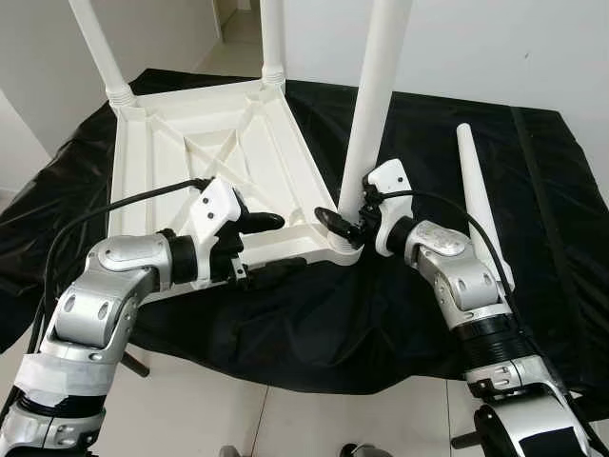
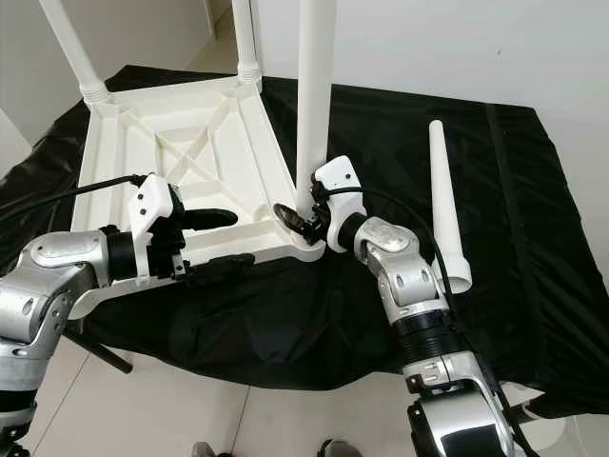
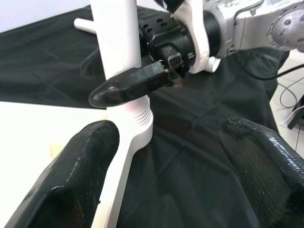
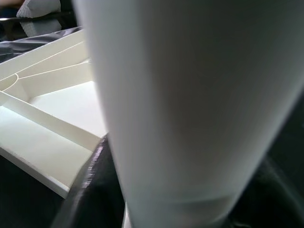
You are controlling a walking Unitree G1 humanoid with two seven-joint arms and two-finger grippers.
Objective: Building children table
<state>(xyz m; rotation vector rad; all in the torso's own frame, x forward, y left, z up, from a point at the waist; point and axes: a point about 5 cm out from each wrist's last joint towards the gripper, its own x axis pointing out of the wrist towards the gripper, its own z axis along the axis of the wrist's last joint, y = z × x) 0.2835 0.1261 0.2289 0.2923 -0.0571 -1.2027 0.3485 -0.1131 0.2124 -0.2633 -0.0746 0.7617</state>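
Tabletop (image 1: 205,162) upside down on the black cloth (image 1: 533,190), ribbed underside up, two legs already upright at its far corners. From the left eye: third leg (image 1: 373,105) standing at the near right corner socket, long axis vertical, right gripper (image 1: 344,225) clamped round its base just above the socket. Left gripper (image 1: 265,246) at the near edge of the tabletop, fingers spread, one finger (image 1: 259,222) over the rim and the other below it, apparently steadying the board though contact hard to confirm. Fourth leg (image 1: 481,195) lying loose on the cloth well right of the tabletop, long axis running near to far.

From the right eye: same layout; loose leg nearer the right arm, near left corner socket hidden behind the left arm.

From the left wrist: two black fingertips (image 3: 71,180) wide apart with nothing between them, looking across at the gripped leg's ribbed collar (image 3: 137,118) seated in the corner, one right finger (image 3: 128,85) pressed against the shaft.

From the right wrist: white shaft (image 4: 190,95) very close, held in the grip, tabletop ribs beside it.

Probably seating or twisting this leg home; next, reach right for the loose one.
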